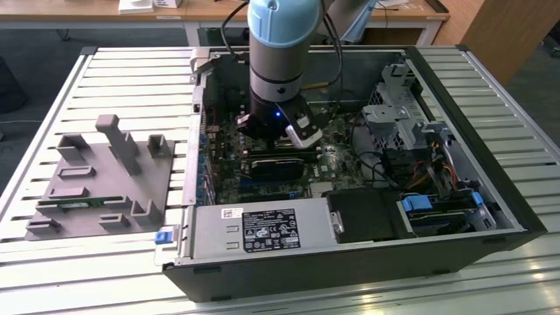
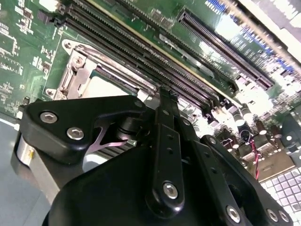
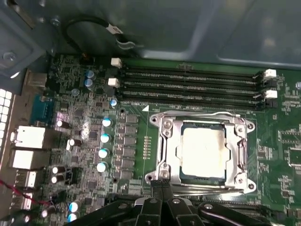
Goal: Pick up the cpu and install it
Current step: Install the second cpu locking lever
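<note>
Cpu [image 3: 203,150] sits in the socket [image 3: 162,155]; empty pincer [image 3: 161,184] clenched beside it.

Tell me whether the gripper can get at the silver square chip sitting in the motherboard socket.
Probably yes. The gripper hangs at the edge of the metal-framed socket, and the shiny silver-grey square cpu lies face-up inside the frame with no cable or part over it.

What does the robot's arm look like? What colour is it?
The arm is a thick round tube, light blue on top and silver-grey below, with a small blue light near its end. Black cables run alongside it. A white camera block sits at the wrist. In the second wrist view, the gripper is black, with flat linkage bars and shiny silver screws.
</note>
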Controlling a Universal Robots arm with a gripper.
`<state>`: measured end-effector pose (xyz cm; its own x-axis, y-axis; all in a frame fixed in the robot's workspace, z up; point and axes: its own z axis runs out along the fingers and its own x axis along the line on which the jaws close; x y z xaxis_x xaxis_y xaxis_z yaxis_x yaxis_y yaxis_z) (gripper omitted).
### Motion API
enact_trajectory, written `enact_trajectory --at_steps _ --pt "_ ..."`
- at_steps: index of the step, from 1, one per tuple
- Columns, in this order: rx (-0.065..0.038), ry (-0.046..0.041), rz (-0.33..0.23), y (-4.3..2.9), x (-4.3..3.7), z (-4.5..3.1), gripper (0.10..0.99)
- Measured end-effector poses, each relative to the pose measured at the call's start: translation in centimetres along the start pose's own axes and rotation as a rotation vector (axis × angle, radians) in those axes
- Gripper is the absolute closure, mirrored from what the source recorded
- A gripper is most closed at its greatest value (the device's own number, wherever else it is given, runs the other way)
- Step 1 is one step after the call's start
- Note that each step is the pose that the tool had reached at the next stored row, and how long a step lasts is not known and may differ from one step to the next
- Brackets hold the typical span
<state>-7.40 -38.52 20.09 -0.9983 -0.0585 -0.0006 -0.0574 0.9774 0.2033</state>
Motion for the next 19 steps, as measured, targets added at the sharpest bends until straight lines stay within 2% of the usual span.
enact_trajectory --at_steps 13,15,19 --pt "-0.055 -0.0032 -0.001 -0.12 0.58 0.75 0.980" --pt "-0.059 -0.0034 -0.001 -0.11 0.76 0.79 0.980" --pt "-0.059 -0.0032 -0.001 -0.15 0.79 0.91 0.980"
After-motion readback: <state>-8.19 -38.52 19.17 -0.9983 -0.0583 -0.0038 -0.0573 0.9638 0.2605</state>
